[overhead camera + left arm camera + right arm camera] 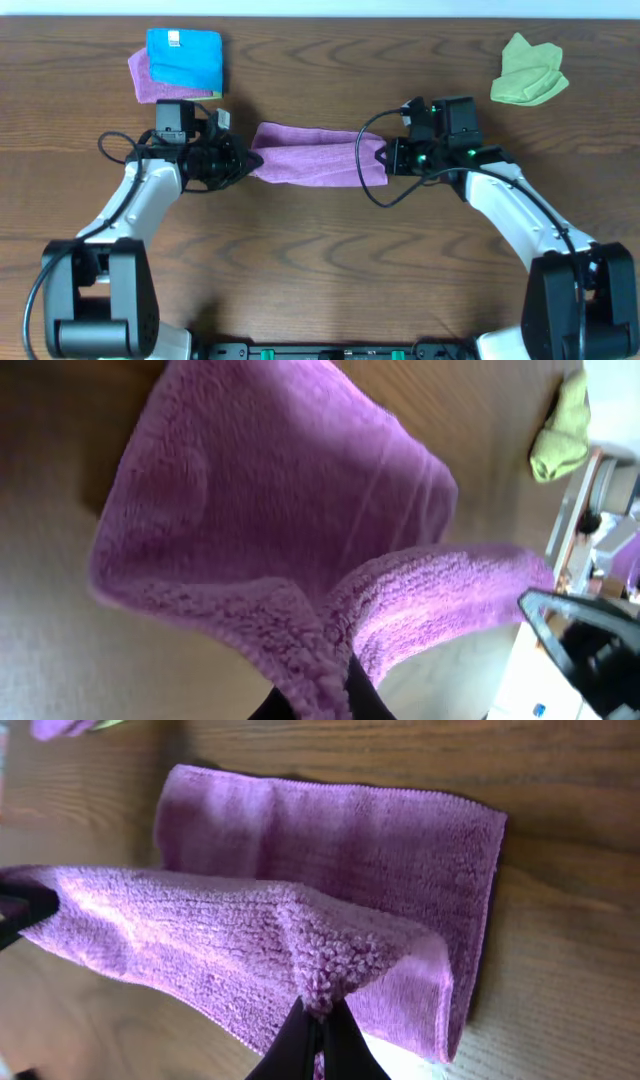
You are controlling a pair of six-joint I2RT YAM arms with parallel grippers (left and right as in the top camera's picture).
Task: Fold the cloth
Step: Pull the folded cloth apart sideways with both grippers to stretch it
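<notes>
The purple cloth (pixel 315 158) sits in the middle of the brown table (pixel 320 260), right between the two arms. The left claw (pixel 248 160) is pinched tight on one end of it. The right claw (pixel 383 157) is pinched tight on the other end. The held edge is lifted up over the part that lies flat. A blue cloth (pixel 185 55) is far back on the left. A green cloth (pixel 528 72) is far back on the right.

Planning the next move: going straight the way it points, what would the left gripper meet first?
The left gripper first meets the lilac cloth it pinches; beyond, the table top.
</notes>
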